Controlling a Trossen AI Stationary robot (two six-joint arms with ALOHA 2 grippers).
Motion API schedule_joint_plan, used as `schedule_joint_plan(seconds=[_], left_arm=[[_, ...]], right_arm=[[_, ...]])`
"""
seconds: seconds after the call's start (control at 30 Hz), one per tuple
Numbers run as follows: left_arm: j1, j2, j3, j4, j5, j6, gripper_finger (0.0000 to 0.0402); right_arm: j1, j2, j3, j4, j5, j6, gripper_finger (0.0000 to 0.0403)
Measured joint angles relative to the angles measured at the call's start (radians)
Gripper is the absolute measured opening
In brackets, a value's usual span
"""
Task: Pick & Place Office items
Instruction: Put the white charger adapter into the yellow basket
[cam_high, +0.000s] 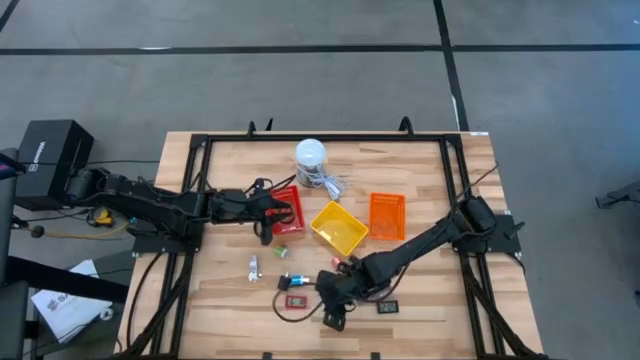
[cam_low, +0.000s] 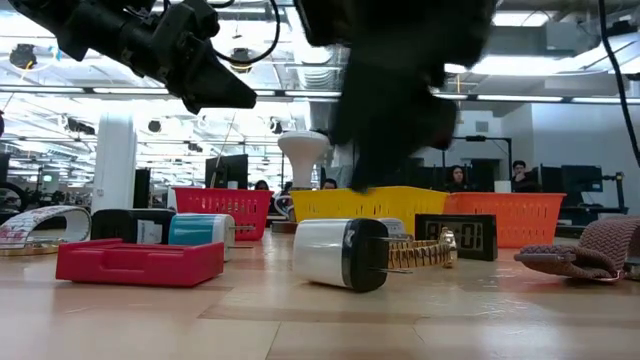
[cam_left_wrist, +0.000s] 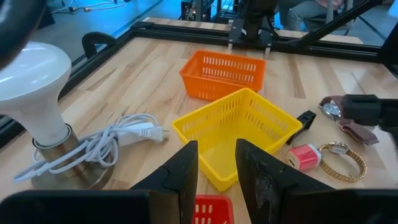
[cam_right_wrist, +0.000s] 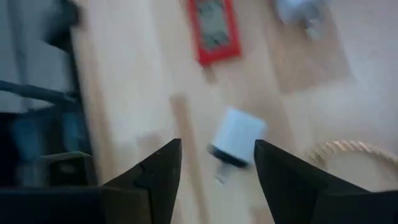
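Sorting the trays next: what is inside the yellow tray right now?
The yellow tray looks empty in the left wrist view: only its bare slotted floor and walls show. Part of its near side is covered by the left pincer, so that part cannot be checked.

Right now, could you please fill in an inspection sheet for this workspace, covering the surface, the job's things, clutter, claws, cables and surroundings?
Surface: wooden table, black frame around it.
Job's things: white plug adapter, gold watch, red flat case, small clock, all loose on the table near its front edge.
Clutter: red tray, yellow tray, orange tray; white lamp behind them.
Claws: left claw empty, jaws apart, over the red tray; right claw open, empty, over the adapter.
Cables: the lamp's white cord coiled beside it.
Surroundings: grey floor, black box left of the table; people seated far behind.
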Motion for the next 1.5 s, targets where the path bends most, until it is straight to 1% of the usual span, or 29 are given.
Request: schedule_joint_plan(seconds=[0.07, 0.47, 0.57, 0.8, 0.93, 1.1, 1.27, 1.33, 1.37, 1.43, 1.5], left_arm=[[0.0, 0.0, 0.0, 0.0, 0.0, 0.0, 0.0102], [0.0, 0.0, 0.0, 0.004, 0.0, 0.002, 0.0102], [0.0, 0.0, 0.0, 0.003, 0.0, 0.002, 0.0102], [0.0, 0.0, 0.0, 0.002, 0.0, 0.002, 0.0102], [0.0, 0.0, 0.0, 0.002, 0.0, 0.001, 0.0102], [0.0, 0.0, 0.0, 0.003, 0.0, 0.002, 0.0102], [0.0, 0.0, 0.0, 0.002, 0.0, 0.002, 0.0102], [0.0, 0.0, 0.0, 0.002, 0.0, 0.002, 0.0102], [0.0, 0.0, 0.0, 0.002, 0.0, 0.001, 0.0102], [0.0, 0.0, 0.0, 0.002, 0.0, 0.001, 0.0102], [0.0, 0.0, 0.0, 0.002, 0.0, 0.001, 0.0102]], right_arm=[[0.0, 0.008, 0.008, 0.024, 0.017, 0.001, 0.0193], [-0.001, 0.014, 0.004, 0.02, 0.04, 0.02, 0.0193], [0.003, 0.038, 0.004, 0.039, 0.066, 0.019, 0.0193], [0.009, 0.108, 0.004, 0.052, 0.059, 0.018, 0.0193], [0.011, 0.112, 0.012, 0.046, 0.059, 0.004, 0.0193], [0.012, 0.1, 0.011, 0.008, 0.062, -0.12, 0.0193], [0.014, 0.048, 0.011, -0.002, 0.059, -0.293, 0.0195], [0.018, 0.028, 0.011, -0.011, 0.059, -0.336, 0.0198], [0.019, 0.016, 0.011, -0.023, 0.059, -0.323, 0.0201], [0.019, -0.003, 0.012, -0.03, 0.059, -0.228, 0.0209], [0.026, -0.012, 0.013, -0.075, 0.059, -0.15, 0.0217]])
